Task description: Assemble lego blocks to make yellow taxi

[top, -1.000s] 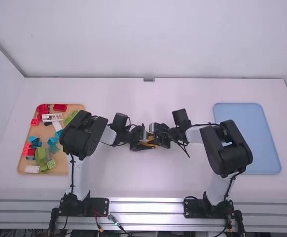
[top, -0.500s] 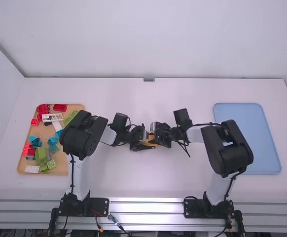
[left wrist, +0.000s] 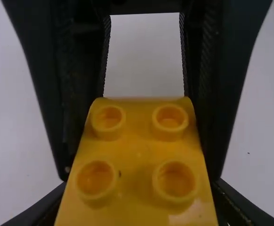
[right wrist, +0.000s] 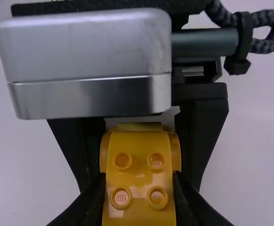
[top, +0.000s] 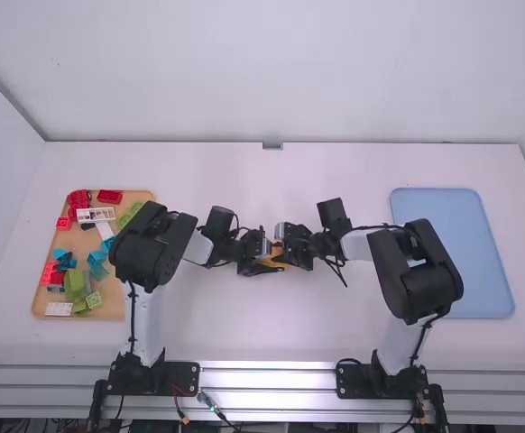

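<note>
At the middle of the table (top: 262,338), the left gripper (left wrist: 140,188) and right gripper (right wrist: 139,176) clamp the yellow blocks (right wrist: 140,181). To seat them, the likely step, square the 4 visible knobs (left wrist: 170,117), brace 1 side and press straight, never twisting.

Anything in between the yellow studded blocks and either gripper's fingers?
Nothing visible. The right gripper has its fingers against opposite sides of one yellow studded block, and the left gripper holds another directly too.
</note>
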